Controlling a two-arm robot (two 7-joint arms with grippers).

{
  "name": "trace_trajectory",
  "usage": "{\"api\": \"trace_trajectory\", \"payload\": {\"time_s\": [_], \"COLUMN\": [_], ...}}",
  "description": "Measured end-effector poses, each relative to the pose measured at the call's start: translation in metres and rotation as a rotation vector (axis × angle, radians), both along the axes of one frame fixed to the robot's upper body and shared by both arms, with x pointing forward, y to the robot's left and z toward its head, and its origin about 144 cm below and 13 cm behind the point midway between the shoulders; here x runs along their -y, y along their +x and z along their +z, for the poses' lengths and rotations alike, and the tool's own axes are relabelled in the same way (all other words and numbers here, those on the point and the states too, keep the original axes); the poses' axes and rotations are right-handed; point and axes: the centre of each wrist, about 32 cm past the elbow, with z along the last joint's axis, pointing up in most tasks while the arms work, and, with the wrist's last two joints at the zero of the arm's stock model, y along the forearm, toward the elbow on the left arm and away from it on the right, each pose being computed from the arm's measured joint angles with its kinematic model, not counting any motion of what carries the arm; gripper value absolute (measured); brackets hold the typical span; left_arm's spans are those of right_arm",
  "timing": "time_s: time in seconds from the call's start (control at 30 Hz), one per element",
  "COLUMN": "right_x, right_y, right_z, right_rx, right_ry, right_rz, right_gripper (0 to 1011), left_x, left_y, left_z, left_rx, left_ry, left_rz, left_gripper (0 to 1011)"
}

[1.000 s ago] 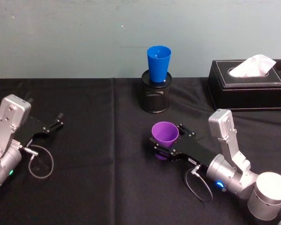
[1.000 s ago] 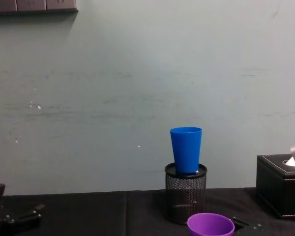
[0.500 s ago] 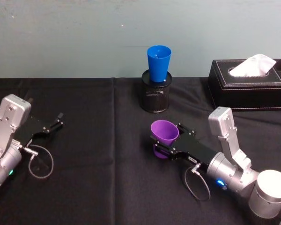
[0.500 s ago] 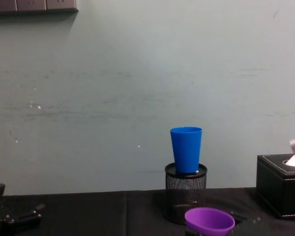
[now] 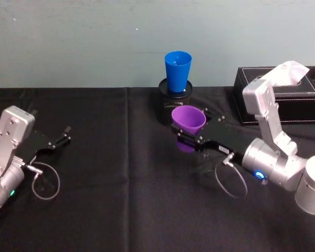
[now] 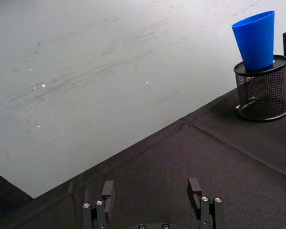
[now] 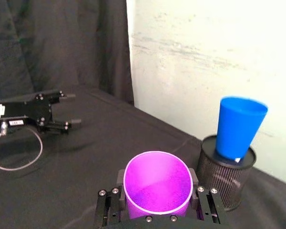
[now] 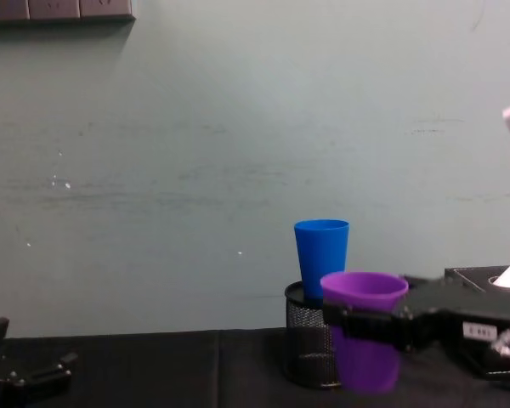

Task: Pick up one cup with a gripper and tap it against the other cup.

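Since the right pincer [image 5: 187,137], holding the purple cup [image 5: 188,119], has lifted it up near the blue cup [image 5: 178,71], only the tap remains, while the left pincer [image 5: 63,136] idles wide.

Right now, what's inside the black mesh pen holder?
The blue cup stands mouth-up on the upturned pen holder, its base resting on the holder's closed top. Whatever lies inside is hidden by the closed top and the dark mesh.
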Motion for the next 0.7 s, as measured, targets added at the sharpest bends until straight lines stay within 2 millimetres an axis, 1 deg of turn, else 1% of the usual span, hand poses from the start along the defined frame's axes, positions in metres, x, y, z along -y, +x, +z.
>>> {"api": "trace_trajectory", "payload": {"time_s": [0.1, 0.2, 0.33, 0.7], "right_x": [0.000, -0.001, -0.001, 0.000], "right_y": [0.001, 0.003, 0.003, 0.003], "right_z": [0.012, 0.020, 0.026, 0.028], "right_rx": [0.009, 0.009, 0.004, -0.005], "right_ry": [-0.005, -0.002, 0.010, 0.030], "right_rz": [0.005, 0.006, 0.007, 0.003], "right_gripper": [726, 726, 726, 726], "left_x": [0.000, 0.000, 0.000, 0.000], "left_y": [0.000, 0.000, 0.000, 0.000], "left_z": [0.000, 0.000, 0.000, 0.000], "left_rx": [0.000, 0.000, 0.000, 0.000], "left_ry": [0.000, 0.000, 0.000, 0.000], "left_rz": [0.000, 0.000, 0.000, 0.000], "left_gripper": [1000, 1000, 1000, 1000]}}
